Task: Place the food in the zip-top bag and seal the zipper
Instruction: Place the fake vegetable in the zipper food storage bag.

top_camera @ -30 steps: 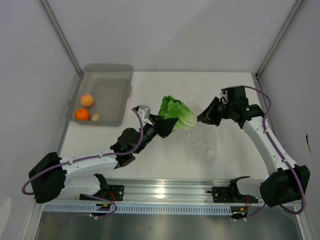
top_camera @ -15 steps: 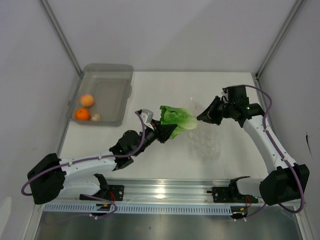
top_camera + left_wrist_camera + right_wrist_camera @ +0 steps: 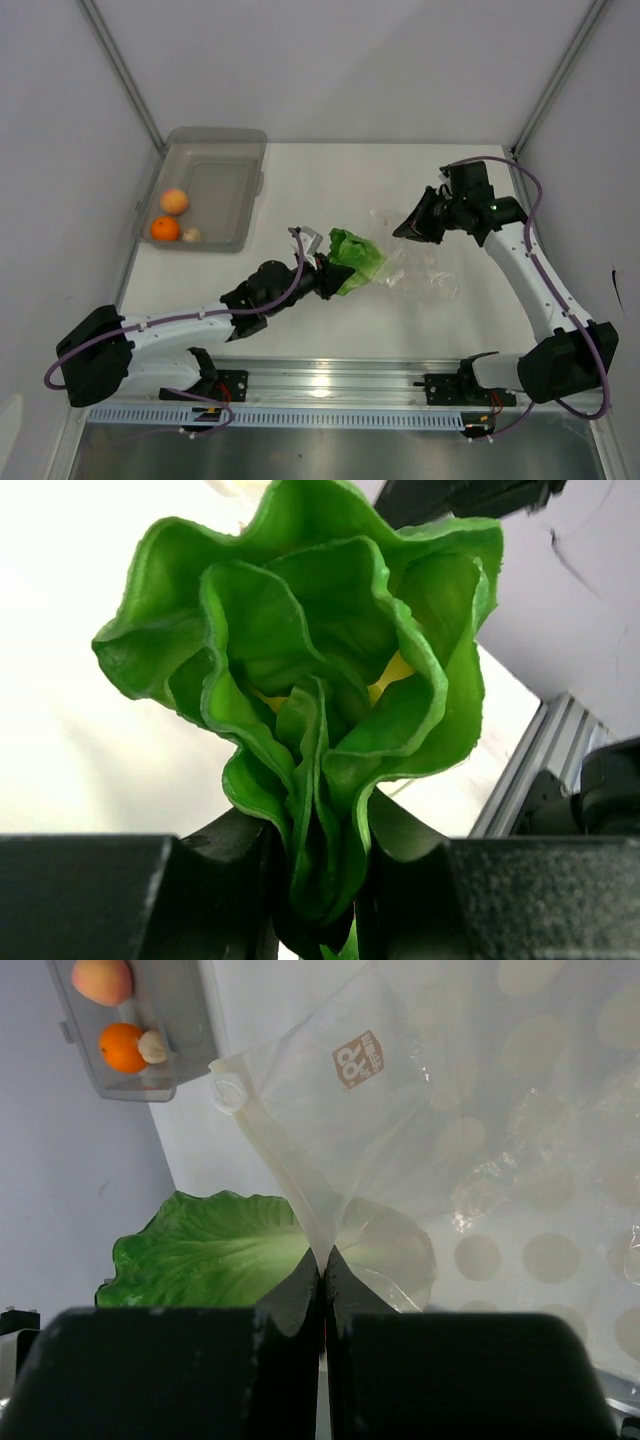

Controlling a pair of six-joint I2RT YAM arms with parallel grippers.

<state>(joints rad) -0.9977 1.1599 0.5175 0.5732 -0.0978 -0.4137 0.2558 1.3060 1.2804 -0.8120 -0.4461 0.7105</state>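
Note:
My left gripper (image 3: pixel 322 272) is shut on the leafy green lettuce (image 3: pixel 355 256), gripping its leaves (image 3: pixel 320 810), and holds it at the mouth of the clear zip-top bag (image 3: pixel 420 275). Its pale base end lies partly inside the bag (image 3: pixel 390 1250). My right gripper (image 3: pixel 408 228) is shut on the bag's zipper edge (image 3: pixel 290 1190) and holds it up. Two orange fruits (image 3: pixel 174 201) (image 3: pixel 165 229) and a pale beige lump (image 3: pixel 191 235) sit in the grey bin; they also show in the right wrist view (image 3: pixel 122 1047).
The translucent grey bin (image 3: pixel 215 160) stands at the far left of the white table. Grey walls close in the left, back and right. A metal rail (image 3: pixel 330 385) runs along the near edge.
My left gripper moved down with the lettuce, pushing its base into the bag's mouth. My right gripper held the bag's edge about where it was; the bag spread out.

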